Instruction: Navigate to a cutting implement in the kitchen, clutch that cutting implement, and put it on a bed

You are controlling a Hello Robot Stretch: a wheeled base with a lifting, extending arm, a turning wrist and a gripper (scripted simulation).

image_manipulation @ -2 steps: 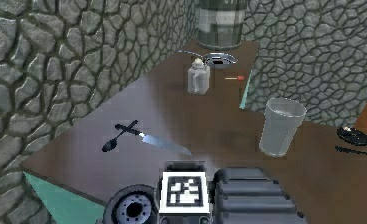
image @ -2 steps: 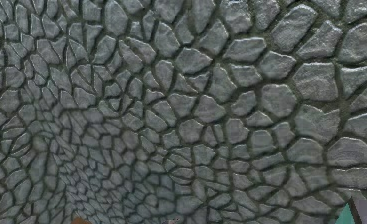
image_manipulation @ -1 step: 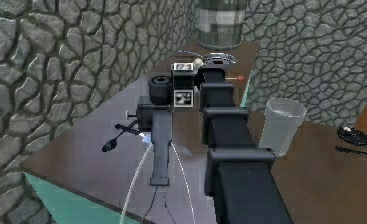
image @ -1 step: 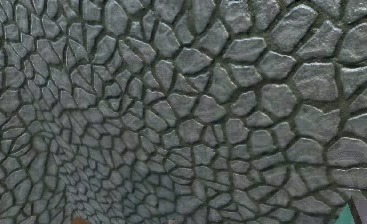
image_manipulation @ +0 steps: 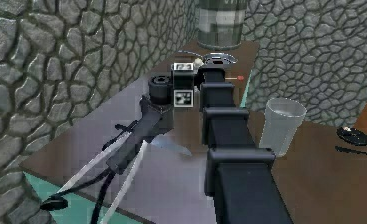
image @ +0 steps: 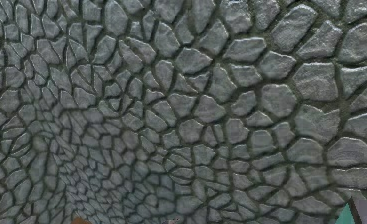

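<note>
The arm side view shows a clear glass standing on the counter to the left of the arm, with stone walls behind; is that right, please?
Not quite: the arm side view shows the glass to the right of the arm, not the left. The counter and stone walls are as you say.

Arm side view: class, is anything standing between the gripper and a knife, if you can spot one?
A knife blade can be told just beside the gripper. The gripper hangs over the counter; small blobs lie beyond the arm, a glass right of it. So no block can be seen between them.
</note>
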